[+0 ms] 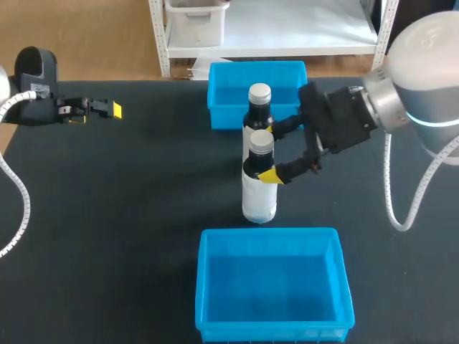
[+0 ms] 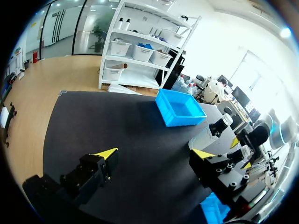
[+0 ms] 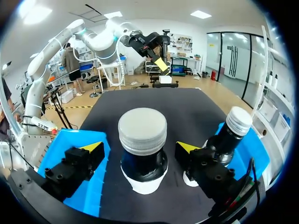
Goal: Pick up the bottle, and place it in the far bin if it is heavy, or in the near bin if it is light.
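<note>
Two dark bottles with white labels and grey caps stand mid-table. The nearer bottle (image 1: pixel 259 188) (image 3: pixel 142 133) has its neck between the fingers of my right gripper (image 1: pixel 272 153) (image 3: pixel 140 147), which is open, with a gap showing on each side. The farther bottle (image 1: pixel 258 107) (image 3: pixel 231 133) stands just outside one finger. The far bin (image 1: pixel 257 86) and the near bin (image 1: pixel 272 324) are blue and hold nothing. My left gripper (image 1: pixel 100 109) (image 2: pixel 154 156) is open at the table's far left, holding nothing.
The near bin's wall (image 3: pixel 70 144) lies beside the right gripper on one side, the far bin's (image 3: pixel 259 149) on the other. In the left wrist view the far bin (image 2: pixel 180 108), both bottles (image 2: pixel 218 129) and my right arm lie ahead on the dark tabletop (image 1: pixel 129 215).
</note>
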Motion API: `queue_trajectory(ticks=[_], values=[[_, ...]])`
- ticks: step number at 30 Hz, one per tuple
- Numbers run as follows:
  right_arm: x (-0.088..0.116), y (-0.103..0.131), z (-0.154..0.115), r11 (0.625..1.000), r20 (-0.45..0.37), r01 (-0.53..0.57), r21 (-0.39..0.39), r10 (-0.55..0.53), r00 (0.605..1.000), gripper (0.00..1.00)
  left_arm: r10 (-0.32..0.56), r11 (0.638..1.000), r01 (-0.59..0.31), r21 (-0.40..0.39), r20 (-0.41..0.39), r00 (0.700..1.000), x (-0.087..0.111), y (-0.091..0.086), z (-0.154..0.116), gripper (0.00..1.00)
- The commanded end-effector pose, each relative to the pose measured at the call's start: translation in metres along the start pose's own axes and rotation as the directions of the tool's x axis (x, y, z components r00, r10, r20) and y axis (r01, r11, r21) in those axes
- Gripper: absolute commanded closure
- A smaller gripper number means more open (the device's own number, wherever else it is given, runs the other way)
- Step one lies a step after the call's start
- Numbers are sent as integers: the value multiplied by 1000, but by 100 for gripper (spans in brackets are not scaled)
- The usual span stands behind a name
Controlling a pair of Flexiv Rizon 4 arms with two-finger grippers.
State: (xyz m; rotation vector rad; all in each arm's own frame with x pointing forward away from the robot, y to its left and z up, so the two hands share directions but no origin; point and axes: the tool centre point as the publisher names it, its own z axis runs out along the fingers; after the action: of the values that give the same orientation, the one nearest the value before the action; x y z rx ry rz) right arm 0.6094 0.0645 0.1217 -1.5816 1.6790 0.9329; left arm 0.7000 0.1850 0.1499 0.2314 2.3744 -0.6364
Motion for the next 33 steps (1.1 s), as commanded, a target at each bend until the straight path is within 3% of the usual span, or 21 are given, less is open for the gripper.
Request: queue_trajectory(ticks=[1, 9, 10, 12, 23, 33], values=[[-2, -1, 4, 1000, -2, -4, 1, 4, 1000, 0, 0, 1000, 0, 0, 0, 1000, 0, 0, 0, 0], [-3, -1, 7, 1000, -7, -16, 20, 16, 1000, 0, 0, 1000, 0, 0, 0, 1000, 0, 0, 0, 0], [-4, -1, 7, 1000, -8, -16, 21, 16, 1000, 9, 0, 1000, 0, 0, 0, 1000, 0, 0, 0, 0], [-4, -1, 7, 1000, -8, -15, 22, 16, 1000, 16, 0, 1000, 0, 0, 0, 1000, 0, 0, 0, 0], [-4, -1, 8, 1000, -3, -18, 16, 18, 1000, 20, 0, 1000, 0, 0, 0, 1000, 0, 0, 0, 0], [-4, 0, 11, 1000, -1, -19, 7, 19, 1000, 50, 0, 1000, 0, 0, 0, 1000, 0, 0, 0, 0]])
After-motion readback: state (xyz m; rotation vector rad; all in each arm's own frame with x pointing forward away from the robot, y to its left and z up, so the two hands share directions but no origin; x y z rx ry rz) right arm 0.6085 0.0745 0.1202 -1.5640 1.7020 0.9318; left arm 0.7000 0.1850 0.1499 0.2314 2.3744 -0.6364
